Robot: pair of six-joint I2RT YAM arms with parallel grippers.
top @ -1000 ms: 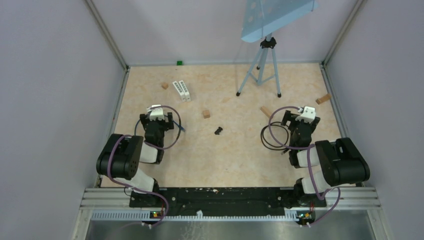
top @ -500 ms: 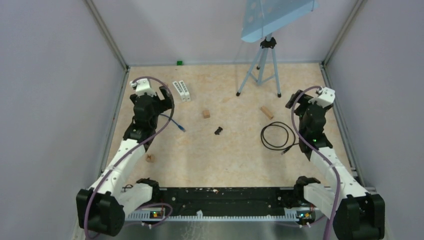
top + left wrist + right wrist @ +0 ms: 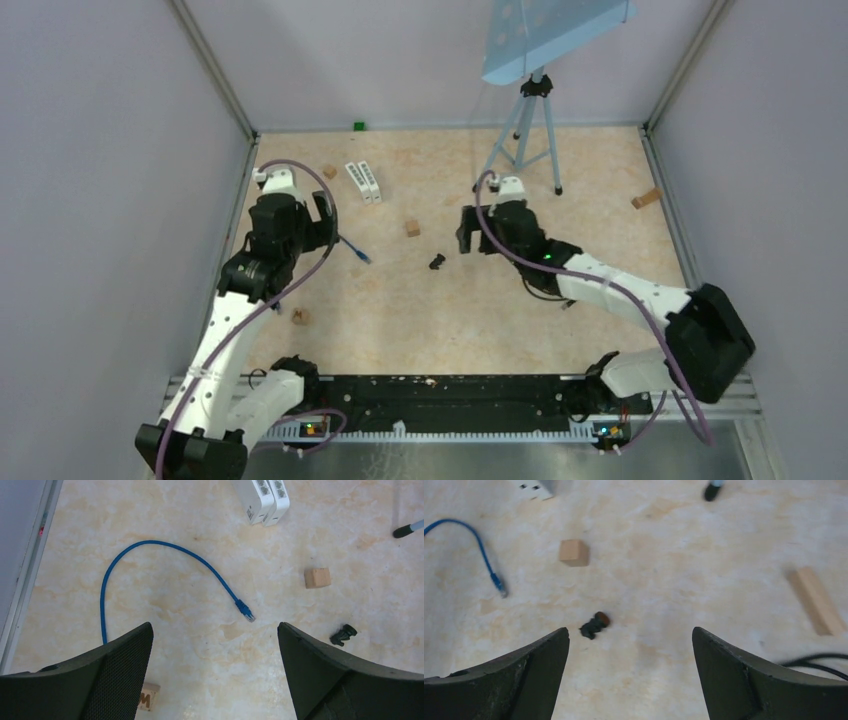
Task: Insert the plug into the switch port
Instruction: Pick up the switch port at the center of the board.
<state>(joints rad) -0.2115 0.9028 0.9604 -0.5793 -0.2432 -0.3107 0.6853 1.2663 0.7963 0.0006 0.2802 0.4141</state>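
The plug of the blue cable lies mid-frame in the left wrist view with bare floor around it. The switch touches the top edge. The left gripper and right gripper are both spread and empty. Only the overhead view shows the wood block at the right wall.

The left arm and the right arm have white links between bulky black joints; a purple cable loops along each; a white block caps each wrist; the left gripper and right gripper carry broad, dark, wedge-shaped fingers, finely meshed on the left.
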